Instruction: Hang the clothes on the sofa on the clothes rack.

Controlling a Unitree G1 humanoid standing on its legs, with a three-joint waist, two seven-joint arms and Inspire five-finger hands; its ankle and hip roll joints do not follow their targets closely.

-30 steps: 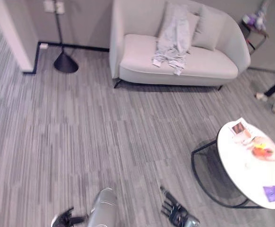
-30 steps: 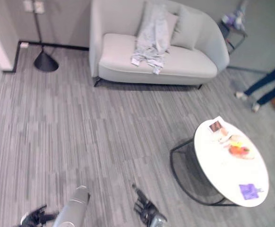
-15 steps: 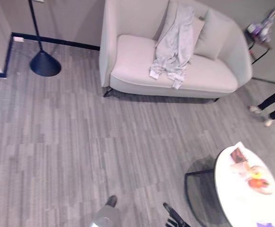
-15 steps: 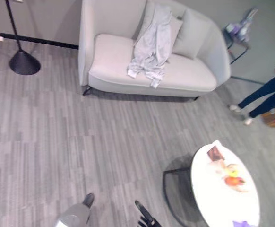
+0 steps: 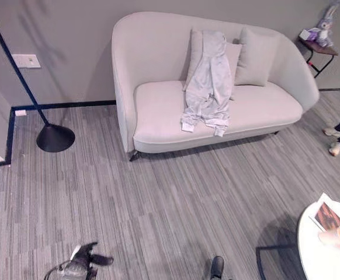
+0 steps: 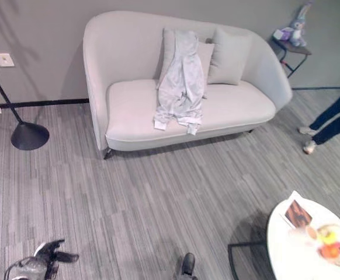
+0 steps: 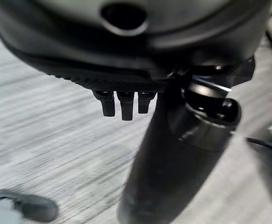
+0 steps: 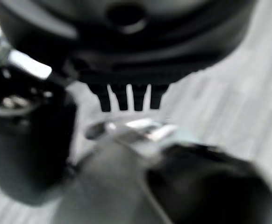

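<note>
A light grey garment (image 5: 208, 81) hangs over a back cushion and down onto the seat of the pale sofa (image 5: 158, 111) against the far wall. Left of the sofa, a dark pole on a cone-shaped base (image 5: 55, 137) stands on the floor. My left hand (image 5: 83, 263) is low at the near left, far from the sofa, open, with nothing in it. In the left wrist view its fingers (image 7: 121, 103) reach out over bare floor. My right hand (image 8: 126, 51) is open too, its fingers (image 8: 125, 97) straight and holding nothing.
A round white table (image 6: 292, 251) with a booklet and fruit stands at the near right. A person's legs (image 6: 328, 116) are at the right edge. A small side table with a plush toy (image 5: 317, 42) stands right of the sofa. Grey striped floor lies between me and the sofa.
The camera has moved nearer the sofa and turned, so the sofa looks larger and the table has slid to the lower right. The garment lies as before. My right hand's fingers are now out of both eye views.
</note>
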